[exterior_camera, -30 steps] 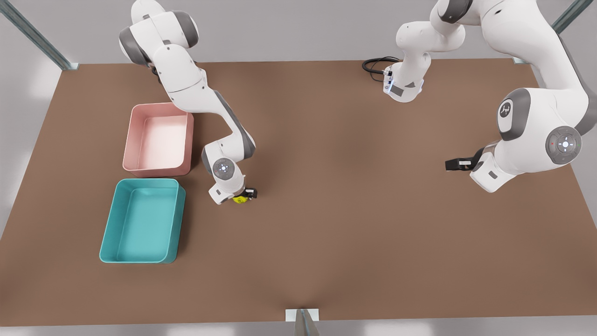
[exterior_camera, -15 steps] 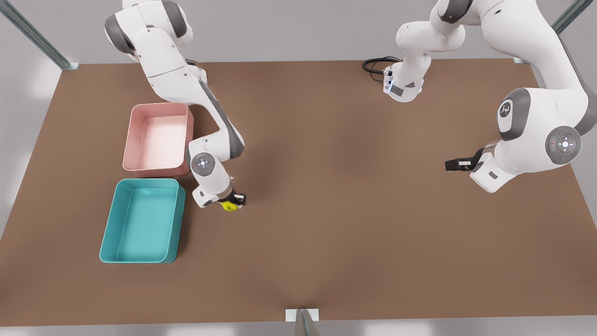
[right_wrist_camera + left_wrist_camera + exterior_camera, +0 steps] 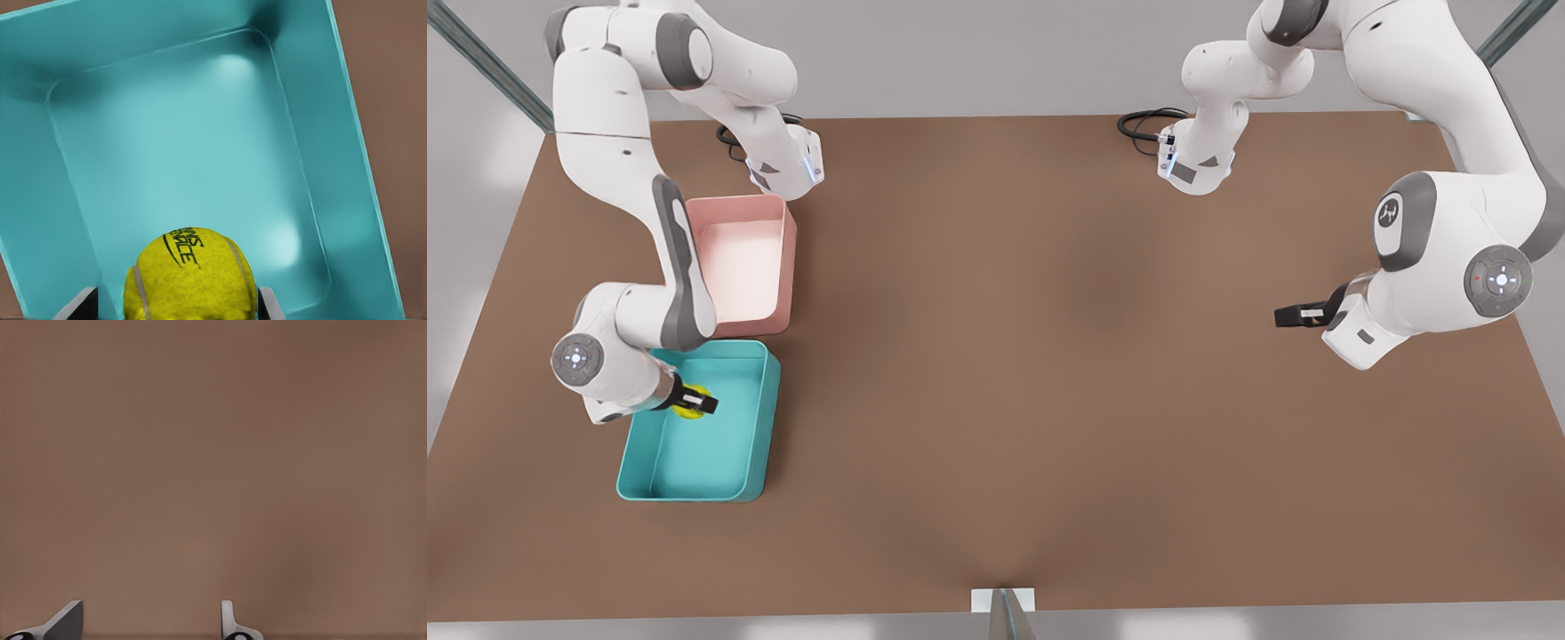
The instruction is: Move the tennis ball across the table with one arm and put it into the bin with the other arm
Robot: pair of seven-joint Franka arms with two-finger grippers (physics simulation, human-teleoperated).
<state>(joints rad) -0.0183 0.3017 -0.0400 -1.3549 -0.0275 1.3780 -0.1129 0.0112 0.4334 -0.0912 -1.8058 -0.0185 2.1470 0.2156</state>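
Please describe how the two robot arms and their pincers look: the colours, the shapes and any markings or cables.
Both arms are glossy white, rounded segments with grey joint bands and round grey caps bearing a small lit centre. The right pincer and left pincer have black fingers with a white patch. A black cable coils by one base on the table.

Tennis ball (image 3: 190, 275) bottom cropped off

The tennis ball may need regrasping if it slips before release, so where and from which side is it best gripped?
Grip the tennis ball across its widest middle, from above. It is round, so any diameter suits. The right gripper holds it that way over the bin, whose low walls block a sideways approach. The left gripper waits open.
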